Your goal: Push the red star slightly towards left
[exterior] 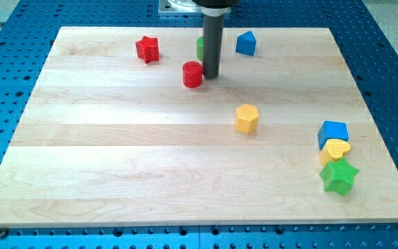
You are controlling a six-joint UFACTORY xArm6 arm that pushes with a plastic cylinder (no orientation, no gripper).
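The red star (147, 49) lies near the view's top, left of centre, on the wooden board (116, 152). My tip (211, 75) is at the lower end of the dark rod, well to the right of the star and a little lower. It stands right beside a red cylinder (193, 74), on its right side. A green block (200, 47) is mostly hidden behind the rod.
A blue block (246, 43) lies at the view's top, right of the rod. A yellow hexagon (247, 118) sits near the middle. At the view's right a blue cube (333, 133), a yellow heart (336, 150) and a green star (339, 176) are clustered.
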